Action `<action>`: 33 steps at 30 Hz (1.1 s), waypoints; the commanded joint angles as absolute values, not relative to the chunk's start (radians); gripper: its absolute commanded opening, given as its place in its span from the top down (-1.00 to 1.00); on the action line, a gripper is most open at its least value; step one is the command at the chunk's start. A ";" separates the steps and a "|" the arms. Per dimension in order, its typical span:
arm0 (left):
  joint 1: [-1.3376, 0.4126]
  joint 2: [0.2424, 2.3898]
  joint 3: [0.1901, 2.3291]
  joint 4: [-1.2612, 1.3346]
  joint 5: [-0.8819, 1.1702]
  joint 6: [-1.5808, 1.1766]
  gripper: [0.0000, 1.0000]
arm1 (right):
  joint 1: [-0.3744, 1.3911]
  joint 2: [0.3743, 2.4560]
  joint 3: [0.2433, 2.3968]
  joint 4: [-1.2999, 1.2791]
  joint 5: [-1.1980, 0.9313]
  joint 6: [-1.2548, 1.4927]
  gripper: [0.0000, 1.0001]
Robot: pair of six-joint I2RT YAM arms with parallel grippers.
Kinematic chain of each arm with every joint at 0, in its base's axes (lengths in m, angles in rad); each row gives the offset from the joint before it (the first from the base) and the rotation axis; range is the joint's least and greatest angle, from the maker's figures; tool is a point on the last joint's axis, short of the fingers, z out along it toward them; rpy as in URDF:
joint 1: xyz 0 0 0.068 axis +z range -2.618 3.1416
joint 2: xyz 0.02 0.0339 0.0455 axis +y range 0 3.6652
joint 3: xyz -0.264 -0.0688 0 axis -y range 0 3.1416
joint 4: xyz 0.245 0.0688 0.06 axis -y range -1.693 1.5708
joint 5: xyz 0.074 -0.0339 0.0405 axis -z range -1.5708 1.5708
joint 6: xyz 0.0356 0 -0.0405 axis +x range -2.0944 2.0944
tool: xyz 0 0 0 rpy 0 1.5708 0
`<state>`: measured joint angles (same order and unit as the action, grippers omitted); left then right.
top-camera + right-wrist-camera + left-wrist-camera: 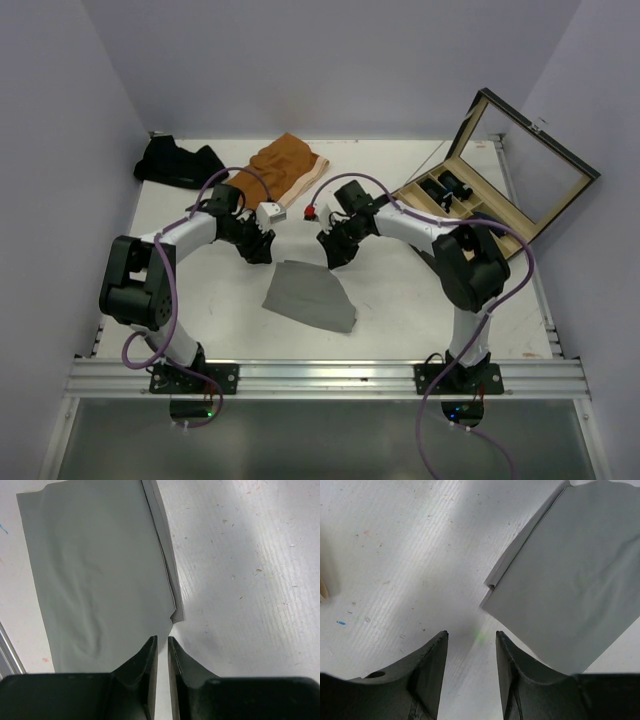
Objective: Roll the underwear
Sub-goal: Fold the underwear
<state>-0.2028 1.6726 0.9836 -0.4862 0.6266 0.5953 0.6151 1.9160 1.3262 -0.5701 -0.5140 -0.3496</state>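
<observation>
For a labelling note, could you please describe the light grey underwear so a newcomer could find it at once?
On the white table, look at the middle, between the left arm and the right arm. The light grey underwear lies flat there. It alone is grey and smooth; the rust-orange underwear and the black underwear lie bunched at the far edge.

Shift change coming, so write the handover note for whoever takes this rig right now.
Left end effector: open, empty, just off a corner of the grey underwear.
Right end effector: barely open, empty, at the opposite edge of that pair.
The grey underwear lies folded flat mid-table, not rolled.
The rust-orange underwear and the dark underwear lie heaped at the far edge, unrolled.
Done: folding of the grey pair, apparently.
Left: roll it, then the others.
</observation>
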 commanded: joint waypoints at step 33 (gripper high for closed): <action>-0.193 1.643 0.982 -0.463 0.660 0.626 0.03 | 0.643 2.013 1.444 -0.580 -0.522 -0.344 1.00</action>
<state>-0.2028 1.6726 0.9836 -0.4866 0.6273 0.5995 0.6407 2.0270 1.4158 -0.5777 -0.5095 -0.3363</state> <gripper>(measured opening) 0.482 0.013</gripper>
